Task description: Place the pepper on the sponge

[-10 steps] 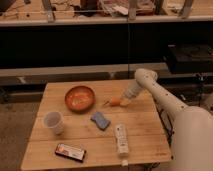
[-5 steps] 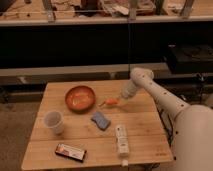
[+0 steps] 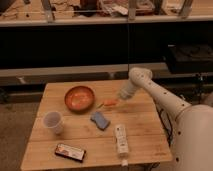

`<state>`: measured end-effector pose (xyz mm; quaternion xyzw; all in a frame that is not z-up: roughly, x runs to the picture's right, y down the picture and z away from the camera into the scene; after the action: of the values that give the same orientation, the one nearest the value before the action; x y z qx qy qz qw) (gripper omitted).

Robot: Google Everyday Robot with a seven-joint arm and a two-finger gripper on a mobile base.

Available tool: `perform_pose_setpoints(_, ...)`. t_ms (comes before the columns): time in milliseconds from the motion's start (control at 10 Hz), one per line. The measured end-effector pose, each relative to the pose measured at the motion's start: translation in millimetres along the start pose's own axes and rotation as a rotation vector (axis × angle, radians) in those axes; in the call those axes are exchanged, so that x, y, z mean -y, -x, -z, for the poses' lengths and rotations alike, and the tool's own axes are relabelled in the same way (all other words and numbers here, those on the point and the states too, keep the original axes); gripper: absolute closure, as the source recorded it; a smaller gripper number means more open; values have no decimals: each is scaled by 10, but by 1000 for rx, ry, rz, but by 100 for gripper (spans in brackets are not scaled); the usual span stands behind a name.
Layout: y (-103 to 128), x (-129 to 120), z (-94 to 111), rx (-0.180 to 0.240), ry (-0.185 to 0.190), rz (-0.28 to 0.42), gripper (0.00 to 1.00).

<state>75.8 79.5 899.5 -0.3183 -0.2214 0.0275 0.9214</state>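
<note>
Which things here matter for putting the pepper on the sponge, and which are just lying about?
For the job: pepper, sponge, gripper right beside the pepper.
Lying about: bowl, cup, remote, packet.

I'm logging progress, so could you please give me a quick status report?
Gripper at pepper, beside bowl. Pepper not yet on sponge. Nothing between them.

Gripper [image 3: 119, 98] above counter [image 3: 145, 125] mid-right, by pepper [image 3: 110, 103]. Open gap down to sponge [image 3: 100, 120], btwn bowl [image 3: 79, 98] on left & remote [image 3: 120, 140] front-right. Cup [image 3: 53, 121], packet [image 3: 70, 152] well apart.
</note>
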Motion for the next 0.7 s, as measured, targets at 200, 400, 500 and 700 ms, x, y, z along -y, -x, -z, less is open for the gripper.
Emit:
perform_pose_setpoints(200, 126, -48, -3, 0, 4, 7, 80)
perform_pose_setpoints(400, 165, -112, 21, -1, 12, 20, 80)
perform_pose_setpoints(500, 214, -159, 20, 0, 12, 23, 80)
perform_pose_setpoints(700, 363, -208, -24, 1, 18, 35, 80)
